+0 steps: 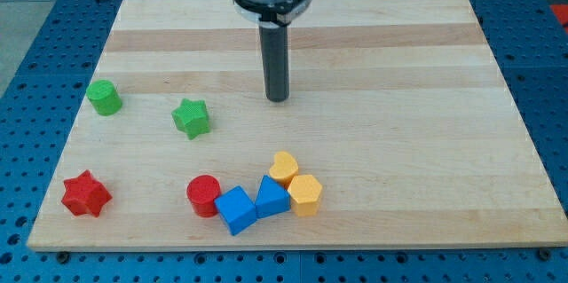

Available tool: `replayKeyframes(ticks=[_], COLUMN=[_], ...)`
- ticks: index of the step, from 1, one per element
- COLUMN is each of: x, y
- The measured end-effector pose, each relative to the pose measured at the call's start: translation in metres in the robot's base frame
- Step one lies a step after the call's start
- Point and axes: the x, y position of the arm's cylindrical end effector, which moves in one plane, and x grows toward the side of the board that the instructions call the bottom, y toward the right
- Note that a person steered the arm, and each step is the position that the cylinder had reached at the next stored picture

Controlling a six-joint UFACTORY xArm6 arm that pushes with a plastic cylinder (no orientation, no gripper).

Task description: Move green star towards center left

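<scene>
1. One green star (191, 117) lies flat, well to the view's left of my tip (278, 98) and slightly lower, apart from it.
2. My tip, a bare rod, grips nothing and touches no block.
3. Both sit on a pale wooden board (399, 141) over blue perforated table (35, 43).
4. The star's heading is plain: one point aims toward the view's upper left.

Nothing here can be read: no lettering, numbers, labels or brand marks show on the blocks, the wooden board or the rod.
</scene>
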Motion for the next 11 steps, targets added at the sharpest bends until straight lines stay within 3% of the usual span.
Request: replayKeyframes(ticks=[2, 6, 9, 11], x=[0.044, 0.039, 0.059, 0.031], y=[-0.001, -0.161, -0.126, -0.133])
